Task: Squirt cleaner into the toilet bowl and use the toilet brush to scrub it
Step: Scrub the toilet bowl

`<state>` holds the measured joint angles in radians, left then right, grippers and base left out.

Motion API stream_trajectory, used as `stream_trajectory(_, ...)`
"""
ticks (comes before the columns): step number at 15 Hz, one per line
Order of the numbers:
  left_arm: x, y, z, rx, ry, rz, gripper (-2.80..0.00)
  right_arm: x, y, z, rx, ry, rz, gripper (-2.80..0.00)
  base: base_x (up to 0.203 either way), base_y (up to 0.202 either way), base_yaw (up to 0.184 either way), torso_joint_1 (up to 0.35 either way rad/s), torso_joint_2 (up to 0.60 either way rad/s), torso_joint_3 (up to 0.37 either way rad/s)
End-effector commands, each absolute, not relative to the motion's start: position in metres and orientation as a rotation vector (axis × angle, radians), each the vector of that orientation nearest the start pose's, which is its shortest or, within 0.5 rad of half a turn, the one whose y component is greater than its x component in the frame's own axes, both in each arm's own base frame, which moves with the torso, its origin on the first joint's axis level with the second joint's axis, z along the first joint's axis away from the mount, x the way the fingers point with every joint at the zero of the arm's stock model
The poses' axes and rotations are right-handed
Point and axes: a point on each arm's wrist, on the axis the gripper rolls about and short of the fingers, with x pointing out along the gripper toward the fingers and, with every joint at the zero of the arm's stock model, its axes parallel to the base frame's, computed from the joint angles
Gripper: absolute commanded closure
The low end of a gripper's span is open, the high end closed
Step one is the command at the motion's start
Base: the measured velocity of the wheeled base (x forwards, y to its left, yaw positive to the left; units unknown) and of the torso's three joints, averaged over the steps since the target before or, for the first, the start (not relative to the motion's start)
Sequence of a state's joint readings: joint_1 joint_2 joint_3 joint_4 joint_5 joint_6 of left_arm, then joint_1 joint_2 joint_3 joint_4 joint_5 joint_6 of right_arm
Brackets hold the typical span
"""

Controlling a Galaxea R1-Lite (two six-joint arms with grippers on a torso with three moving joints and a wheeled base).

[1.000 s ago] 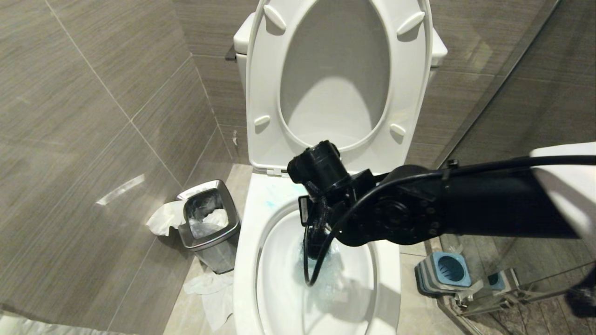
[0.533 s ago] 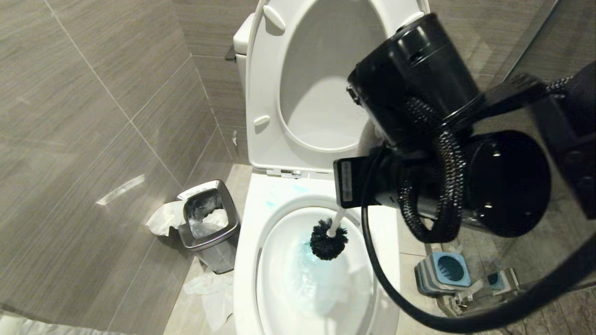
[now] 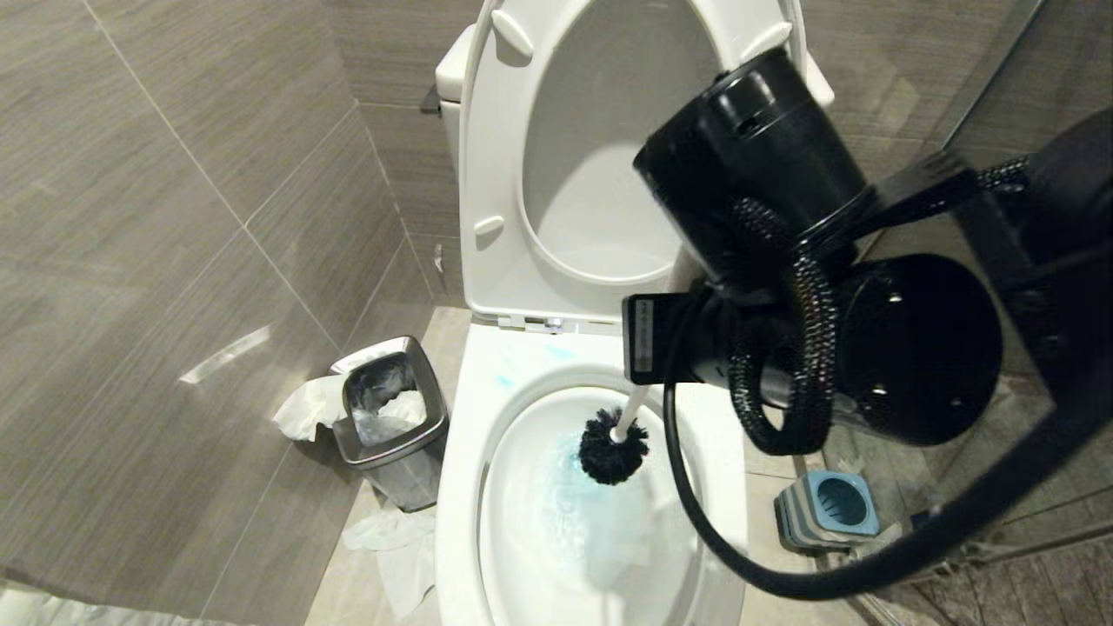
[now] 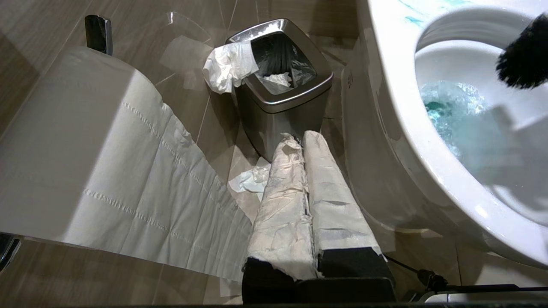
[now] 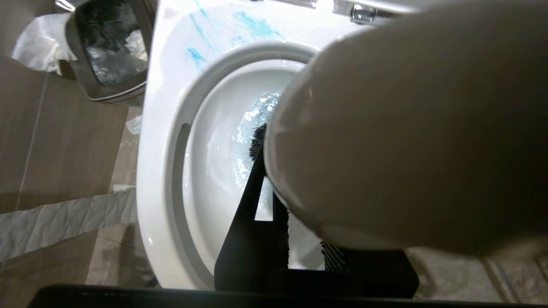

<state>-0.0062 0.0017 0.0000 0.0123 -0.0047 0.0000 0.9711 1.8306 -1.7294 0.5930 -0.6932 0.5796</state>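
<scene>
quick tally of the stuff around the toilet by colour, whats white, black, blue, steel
white: 2, the toilet bowl and the toilet paper roll
black: 1, the toilet brush bristle head, over the bowl
blue: 2, the cleaner tinting the water, and the brush holder on the floor
steel: 1, the bin
total: 6

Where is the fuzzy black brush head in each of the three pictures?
Head view: the toilet brush head hangs inside the toilet bowl, over the blue water, below the right arm.
Left wrist view: only the bristle tip shows, at the picture's right edge over the bowl.
Right wrist view: a sliver of bristles peeks beside the big white handle.
Shared landmark: the steel bin, beside the bowl in every view.
</scene>
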Motion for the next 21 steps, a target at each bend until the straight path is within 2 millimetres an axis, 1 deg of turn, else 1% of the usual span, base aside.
stream_trajectory(1,-0.023,0.000,0.074,0.000,0.014,-0.011,0.00,0.225,0.286,0.248,0.019,0.585,0.055,0.00,0.000,0.000,0.000,0.000,0.00,0.000)
stream_trajectory(4,-0.023,0.000,0.074,0.000,0.014,-0.011,0.00,0.259,0.307,0.200,0.023,0.623,-0.005,0.00,0.000,0.000,0.000,0.000,0.00,0.000)
stream_trajectory(6,-0.023,0.000,0.074,0.000,0.014,-0.011,0.00,0.281,0.316,0.171,0.029,0.625,-0.033,0.00,0.000,0.000,0.000,0.000,0.00,0.000)
stream_trajectory(7,-0.023,0.000,0.074,0.000,0.014,-0.011,0.00,0.289,0.320,0.158,0.027,0.630,-0.044,0.00,0.000,0.000,0.000,0.000,0.00,0.000)
stream_trajectory(9,-0.023,0.000,0.074,0.000,0.014,-0.010,0.00,0.307,0.327,0.136,0.034,0.630,-0.065,0.00,0.000,0.000,0.000,0.000,0.00,0.000)
stream_trajectory(11,-0.023,0.000,0.074,0.000,0.014,-0.011,0.00,0.324,0.331,0.119,0.042,0.628,-0.086,0.00,0.000,0.000,0.000,0.000,0.00,0.000)
stream_trajectory(13,-0.023,0.000,0.074,0.000,0.014,-0.011,0.00,0.332,0.334,0.106,0.042,0.634,-0.100,0.00,0.000,0.000,0.000,0.000,0.00,0.000)
stream_trajectory(14,-0.023,0.000,0.074,0.000,0.014,-0.011,0.00,0.332,0.334,0.107,0.051,0.631,-0.101,0.00,0.000,0.000,0.000,0.000,0.00,0.000)
stream_trajectory(15,-0.023,0.000,0.074,0.000,0.014,-0.011,0.00,0.331,0.334,0.116,0.070,0.617,-0.096,0.00,0.000,0.000,0.000,0.000,0.00,0.000)
stream_trajectory(16,-0.023,0.000,0.074,0.000,0.014,-0.011,0.00,0.327,0.333,0.131,0.093,0.597,-0.082,0.00,0.000,0.000,0.000,0.000,0.00,0.000)
stream_trajectory(18,-0.023,0.000,0.074,0.000,0.014,-0.011,0.00,0.311,0.327,0.172,0.140,0.550,-0.043,0.00,0.000,0.000,0.000,0.000,0.00,0.000)
stream_trajectory(21,-0.023,0.000,0.074,0.000,0.014,-0.011,0.00,0.264,0.310,0.237,0.191,0.519,0.023,0.00,0.000,0.000,0.000,0.000,0.00,0.000)
